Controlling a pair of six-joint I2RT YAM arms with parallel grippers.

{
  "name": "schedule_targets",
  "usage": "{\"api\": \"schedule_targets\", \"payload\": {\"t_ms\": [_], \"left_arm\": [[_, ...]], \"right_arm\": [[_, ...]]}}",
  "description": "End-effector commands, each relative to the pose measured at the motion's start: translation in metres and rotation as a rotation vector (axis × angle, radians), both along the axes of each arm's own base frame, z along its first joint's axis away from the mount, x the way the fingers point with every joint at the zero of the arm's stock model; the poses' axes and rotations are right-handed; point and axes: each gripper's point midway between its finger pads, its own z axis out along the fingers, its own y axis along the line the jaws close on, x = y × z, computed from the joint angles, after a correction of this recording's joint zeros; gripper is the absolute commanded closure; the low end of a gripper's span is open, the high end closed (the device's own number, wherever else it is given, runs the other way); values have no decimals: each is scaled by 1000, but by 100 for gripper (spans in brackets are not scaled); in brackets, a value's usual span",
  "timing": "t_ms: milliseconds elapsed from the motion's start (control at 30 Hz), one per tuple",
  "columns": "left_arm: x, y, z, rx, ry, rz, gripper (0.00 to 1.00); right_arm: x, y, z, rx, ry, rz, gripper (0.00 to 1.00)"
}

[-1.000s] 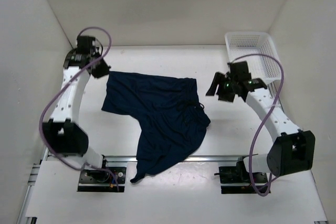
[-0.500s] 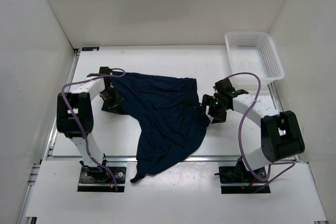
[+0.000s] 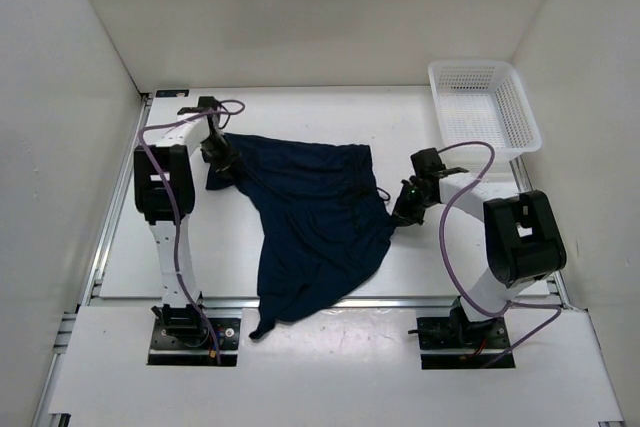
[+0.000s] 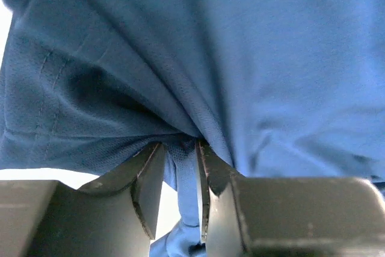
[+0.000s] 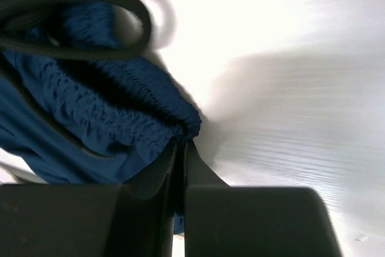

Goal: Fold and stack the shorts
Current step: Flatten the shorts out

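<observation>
Here the shorts (image 3: 318, 215) lie between left claw (image 4: 180, 170) and right claw (image 5: 180, 157), both pinching fabric.

I see the shorts (image 3: 310, 227) lying unfolded and rumpled on the white surface (image 3: 300, 117), dark navy and soft, with a fine mesh texture up close. One leg spreads toward the far left. The other runs down toward the arm bases, and its narrow tip crosses the near edge. The gathered waistband (image 5: 90, 112) is on the right side, with the dark drawstring (image 5: 141, 19) looping loose above it. A fold of the far-left leg's fabric (image 4: 240, 58) is pinched between the fingers of my left end effector (image 4: 180, 148). The waistband's edge is clamped in my right end effector (image 5: 179, 145). Between the two, the cloth lies in creases.
</observation>
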Motion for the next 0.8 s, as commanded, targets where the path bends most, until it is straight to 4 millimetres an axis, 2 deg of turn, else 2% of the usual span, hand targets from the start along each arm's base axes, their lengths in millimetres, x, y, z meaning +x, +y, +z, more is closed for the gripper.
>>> {"api": "schedule_targets", "payload": {"t_ms": [0, 33, 100, 133, 200, 233, 267, 300, 333, 367, 433, 467, 500, 533, 567, 633, 667, 733, 767], "left_arm": [[29, -15, 0, -9, -39, -72, 63], [53, -21, 5, -10, -78, -82, 63], [74, -29, 11, -9, -105, -108, 63], [97, -35, 20, -11, -142, -117, 63], [116, -49, 32, -30, -189, -146, 58], [121, -57, 26, -43, -188, -160, 57], [134, -61, 54, -60, -260, -155, 55], [133, -63, 55, -70, -261, -158, 54], [130, -61, 76, -66, -288, -146, 51], [133, -60, 89, -59, -330, -143, 47], [125, -47, 111, 9, -360, -128, 38], [114, -45, 139, 41, -395, -135, 33], [109, -35, 152, 93, -416, -114, 32], [98, -44, 163, 112, -424, -148, 32], [82, -48, 187, 125, -461, -207, 32], [58, -64, 204, 153, -482, -278, 32], [31, -90, 211, 154, -478, -354, 32], [5, -113, 208, 161, -457, -423, 33], [-14, -143, 203, 140, -445, -501, 33]], "right_arm": [[39, -28, 8, -55, -62, -211, 100], [43, -28, 7, -60, -62, -223, 100], [63, -36, 14, -72, -91, -266, 100], [69, -36, 16, -74, -98, -282, 100], [79, -44, 15, -84, -92, -318, 100], [91, -47, 25, -74, -121, -334, 100], [93, -47, 23, -78, -110, -333, 100], [92, -45, 23, -74, -96, -329, 100], [96, -45, 27, -73, -110, -320, 100], [95, -46, 28, -79, -109, -307, 100], [92, -47, 27, -87, -102, -294, 100], [92, -46, 26, -102, -111, -274, 100], [92, -46, 26, -106, -114, -263, 100], [91, -47, 26, -115, -122, -238, 100], [87, -48, 22, -121, -113, -228, 100], [83, -50, 18, -128, -105, -216, 100], [80, -50, 15, -131, -96, -216, 100], [75, -51, 14, -135, -93, -205, 100], [70, -49, 8, -137, -87, -196, 100]]}}
